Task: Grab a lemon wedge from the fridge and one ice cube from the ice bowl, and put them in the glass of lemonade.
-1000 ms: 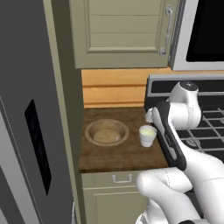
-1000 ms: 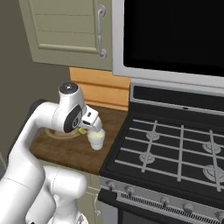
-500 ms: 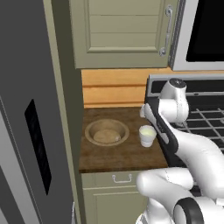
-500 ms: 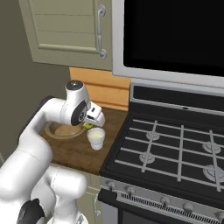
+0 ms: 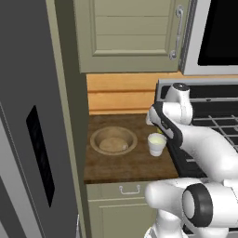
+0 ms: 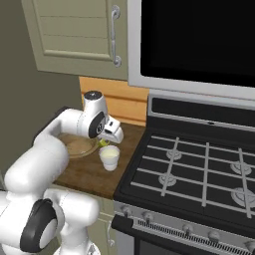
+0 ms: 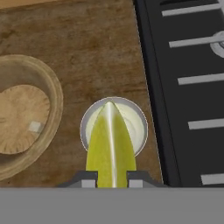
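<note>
In the hand view the yellow-green lemon wedge (image 7: 110,148) is pinched between the fingers of my gripper (image 7: 111,178) and hangs right over the mouth of the glass of lemonade (image 7: 136,126). From the right base view, the gripper (image 6: 105,142) sits just above the whitish cup (image 6: 109,158), and a bit of the wedge (image 6: 103,144) shows under the hand. The ice bowl (image 7: 52,94) lies to the cup's left with a small pale ice cube (image 7: 35,127) in it. The bowl (image 5: 98,137), the cup (image 5: 156,144) and the grey fridge (image 5: 28,116) appear in the left base view.
The black stove (image 6: 199,169) borders the wooden counter (image 5: 116,162) right beside the cup. A microwave (image 6: 199,40) and a cabinet (image 5: 130,32) hang above. The fridge side closes the counter's left end.
The arm has turned and its hand has shifted slightly above the cup, with the lemon wedge still held. Cup and bowl have not moved.
</note>
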Controlling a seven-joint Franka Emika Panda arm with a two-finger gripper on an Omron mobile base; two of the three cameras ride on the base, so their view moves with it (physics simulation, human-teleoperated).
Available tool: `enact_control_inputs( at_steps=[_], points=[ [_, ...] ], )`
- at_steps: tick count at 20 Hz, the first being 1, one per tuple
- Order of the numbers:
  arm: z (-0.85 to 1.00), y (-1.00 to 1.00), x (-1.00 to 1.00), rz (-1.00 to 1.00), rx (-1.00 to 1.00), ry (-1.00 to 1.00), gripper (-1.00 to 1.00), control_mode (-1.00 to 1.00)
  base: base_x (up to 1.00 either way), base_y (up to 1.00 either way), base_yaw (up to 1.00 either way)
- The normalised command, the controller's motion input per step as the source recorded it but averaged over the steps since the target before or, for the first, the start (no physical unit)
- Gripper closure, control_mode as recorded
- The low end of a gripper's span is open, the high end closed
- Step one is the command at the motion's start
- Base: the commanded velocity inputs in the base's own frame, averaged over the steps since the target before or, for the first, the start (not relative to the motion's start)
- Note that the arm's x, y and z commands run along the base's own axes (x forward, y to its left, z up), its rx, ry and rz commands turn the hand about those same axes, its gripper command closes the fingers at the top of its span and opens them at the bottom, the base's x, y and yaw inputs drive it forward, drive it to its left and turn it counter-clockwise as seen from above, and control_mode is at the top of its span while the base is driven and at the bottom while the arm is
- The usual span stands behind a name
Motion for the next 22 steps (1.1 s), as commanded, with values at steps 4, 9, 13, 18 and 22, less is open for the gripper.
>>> enact_control_inputs(
  at_steps=[4, 9, 13, 18, 22],
  points=[
    [-0.11, 0.00, 0.36, 0.00, 0.00, 0.00, 1.00, -1.00, 0.00, 0.00, 0.00],
    [-0.29, -0.03, 0.23, 0.00, 0.00, 0.00, 1.00, -1.00, 0.00, 0.00, 0.00],
    [-0.17, -0.08, 0.02, 0.00, 0.00, 0.00, 1.00, -1.00, 0.00, 0.00, 0.00],
    [0.00, 0.00, 0.05, 0.00, 0.00, 0.00, 1.00, -1.00, 0.00, 0.00, 0.00],
    [-0.05, 0.00, 0.23, -0.01, 0.00, 0.00, 1.00, -1.00, 0.00, 0.00, 0.00]
  ],
)
